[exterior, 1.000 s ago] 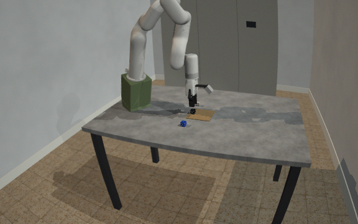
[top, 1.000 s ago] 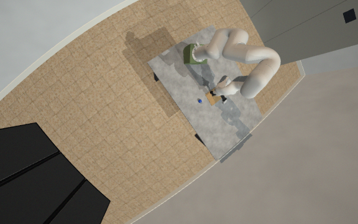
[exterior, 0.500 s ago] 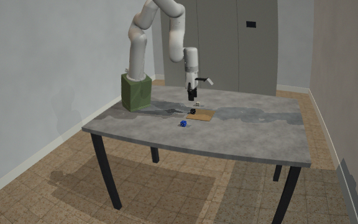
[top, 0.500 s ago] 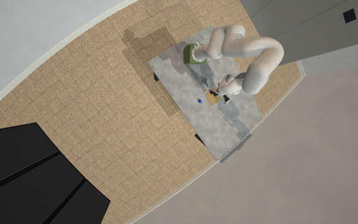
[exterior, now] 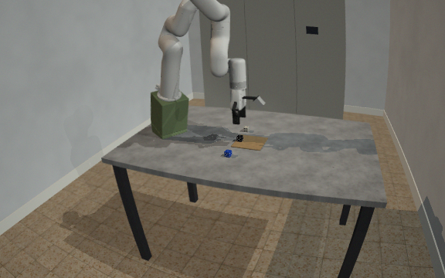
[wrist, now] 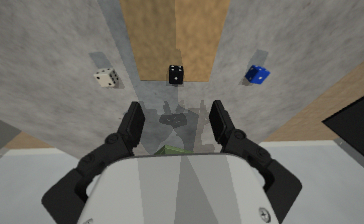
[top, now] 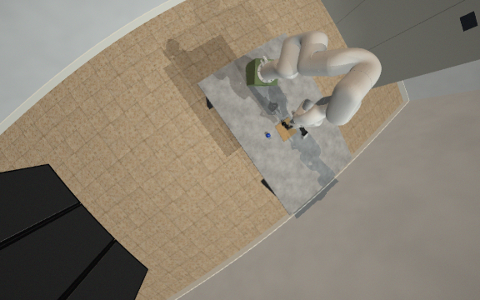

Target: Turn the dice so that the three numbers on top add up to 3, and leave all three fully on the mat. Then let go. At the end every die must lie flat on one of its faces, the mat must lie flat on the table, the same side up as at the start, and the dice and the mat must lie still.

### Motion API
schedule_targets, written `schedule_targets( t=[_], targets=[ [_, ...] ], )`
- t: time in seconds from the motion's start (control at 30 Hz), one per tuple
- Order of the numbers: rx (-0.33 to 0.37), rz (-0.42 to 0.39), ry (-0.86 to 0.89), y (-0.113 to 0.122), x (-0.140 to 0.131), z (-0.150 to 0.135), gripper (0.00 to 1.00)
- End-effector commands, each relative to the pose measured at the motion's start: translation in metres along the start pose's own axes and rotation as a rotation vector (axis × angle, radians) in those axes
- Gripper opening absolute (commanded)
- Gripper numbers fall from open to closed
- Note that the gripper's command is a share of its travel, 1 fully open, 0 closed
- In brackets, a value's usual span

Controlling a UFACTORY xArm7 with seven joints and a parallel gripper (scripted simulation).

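Observation:
The tan mat lies flat on the grey table. A black die sits at the mat's edge nearest my gripper; I cannot tell whether it is wholly on the mat. A white die lies on the bare table to the left of the mat, and a blue die to the right. My gripper is open and empty, raised above the table just short of the black die. In the exterior view the gripper hangs above the black die, with the white die behind it and the blue die in front, off the mat.
The arm's green base block stands near the middle of the table's left end. The table's front edge runs a little past the blue die. Grey cabinets stand behind the table.

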State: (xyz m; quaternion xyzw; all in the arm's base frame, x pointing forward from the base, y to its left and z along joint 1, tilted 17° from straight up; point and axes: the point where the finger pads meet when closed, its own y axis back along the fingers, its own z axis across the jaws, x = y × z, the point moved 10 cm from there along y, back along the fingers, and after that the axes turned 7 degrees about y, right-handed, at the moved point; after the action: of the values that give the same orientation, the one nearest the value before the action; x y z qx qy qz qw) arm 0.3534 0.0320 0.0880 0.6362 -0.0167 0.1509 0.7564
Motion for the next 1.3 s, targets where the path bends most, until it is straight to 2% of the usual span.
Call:
schedule_targets(
  t=[0.0,0.37,0.63,0.7,0.93,0.97,1.03,1.07,1.13,1.17,1.2,1.27],
  targets=[
    [0.0,0.002,0.0,0.0,0.001,0.0,1.0],
    [0.003,0.005,0.011,0.001,0.001,-0.004,1.0],
    [0.025,0.022,0.101,0.007,0.004,-0.036,1.0],
    [0.025,0.022,0.101,0.007,0.004,-0.036,1.0],
    [0.069,0.057,0.287,0.02,-0.001,-0.101,1.0],
    [0.069,0.057,0.287,0.02,-0.001,-0.101,1.0],
    [0.087,0.071,0.362,0.027,-0.006,-0.126,1.0],
    [0.087,0.071,0.362,0.027,-0.006,-0.126,1.0],
    [0.107,0.087,0.446,0.034,-0.014,-0.155,1.0],
    [0.107,0.087,0.446,0.034,-0.014,-0.155,1.0],
    [0.118,0.095,0.492,0.038,-0.019,-0.17,1.0],
    [0.118,0.095,0.492,0.038,-0.019,-0.17,1.0]
  ],
)
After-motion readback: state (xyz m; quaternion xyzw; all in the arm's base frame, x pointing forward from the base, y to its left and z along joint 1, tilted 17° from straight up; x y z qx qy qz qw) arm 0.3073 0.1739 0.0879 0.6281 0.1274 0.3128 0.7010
